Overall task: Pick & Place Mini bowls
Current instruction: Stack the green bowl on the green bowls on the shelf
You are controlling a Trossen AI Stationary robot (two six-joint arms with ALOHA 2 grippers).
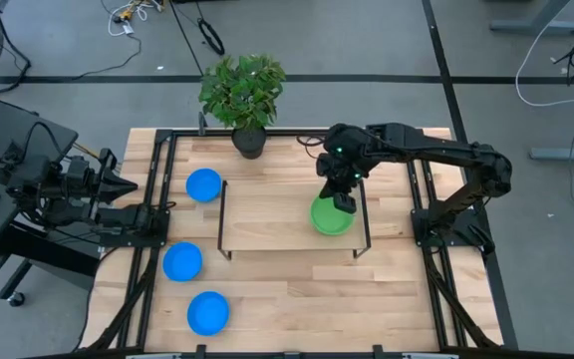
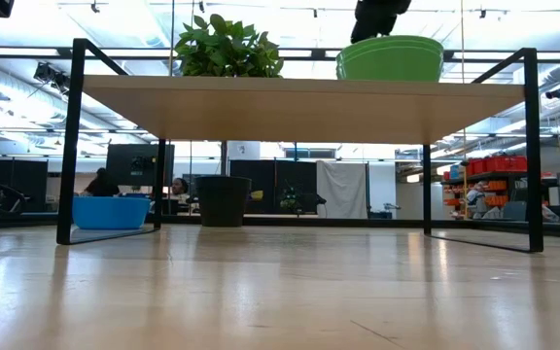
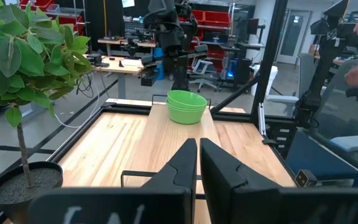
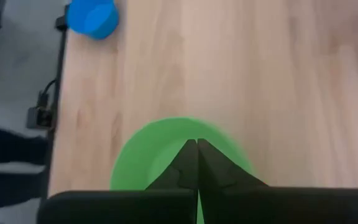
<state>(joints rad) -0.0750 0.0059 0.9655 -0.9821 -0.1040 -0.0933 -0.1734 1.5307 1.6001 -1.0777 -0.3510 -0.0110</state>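
High view shows the right gripper [image 1: 343, 202] clenched shut, pinching nothing, just above the green bowls [image 1: 331, 216] stacked on the raised shelf [image 1: 267, 214], likely just placed. 3 blue bowls [image 1: 203, 184] wait on the table near the closed left gripper [image 1: 126, 185].

Robotics lab or workshop, open industrial hall with ceiling track lights [image 2: 290, 12], grey floor strewn with cables [image 1: 138, 12], workbenches [image 3: 120, 62] with equipment, red storage bins [image 3: 213, 17] on shelves, office chairs [image 3: 201, 68], people seated at monitors [image 2: 129, 165] beyond the wooden table [image 1: 287, 299]
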